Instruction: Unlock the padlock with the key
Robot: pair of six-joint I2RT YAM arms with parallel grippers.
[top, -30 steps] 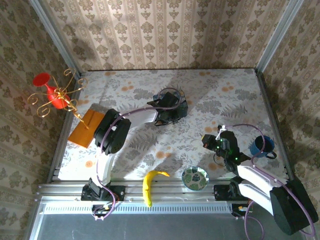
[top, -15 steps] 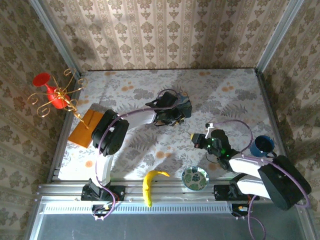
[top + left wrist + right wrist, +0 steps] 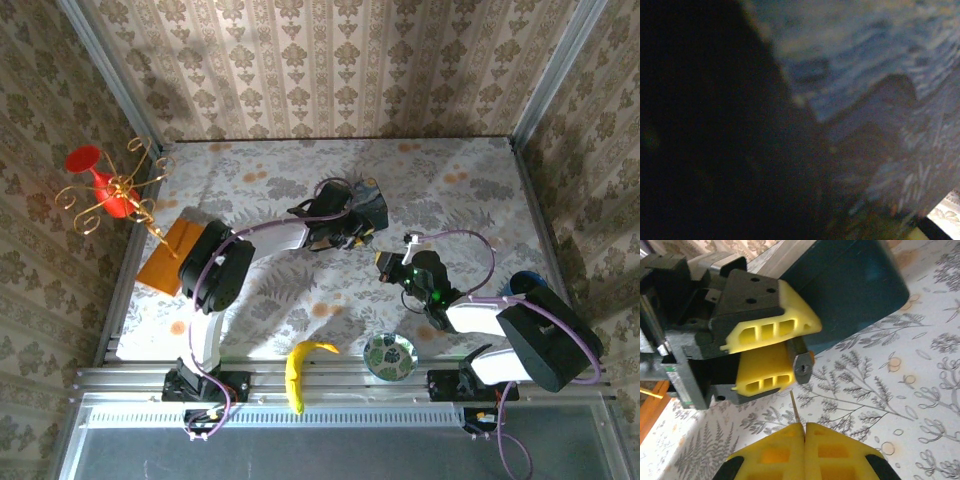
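Your right hand [image 3: 386,263] has moved left and farther out since a second ago. It was back near the right side of the worktop [image 3: 450,190] then; now it sits just beside your left hand [image 3: 349,234] at mid-worktop, small gap between them in the top view. Right wrist view: right hand [image 3: 804,426] fingers pressed flat together, pinching the key [image 3: 793,408]. Only a thin metal shaft pokes out from the tips, pointing toward the left hand. The left hand [image 3: 805,350] is side-on there, its two yellow fingers closed onto the padlock [image 3: 802,366]. That is a small grey metal piece with a hole, at the finger ends, held above the worktop [image 3: 880,390]. The key tip is close below the padlock, not touching, not inserted. The blue painted box [image 3: 850,285] lies right behind the left hand's fingers. I can't tell whether box and fingers touch. Top view: the blue painted box [image 3: 370,205] shows more now, on the far right of the left hand. A second ago the hand mostly covered it. The left arm shifted only slightly. The padlock is too small to pick out from above. Left wrist view is dark and blurred, with a patch of the blue painted box [image 3: 865,50] at upper right, very close to the lens. The banana [image 3: 304,368] and patterned dish [image 3: 390,355] sit at the near edge, same spots as before.
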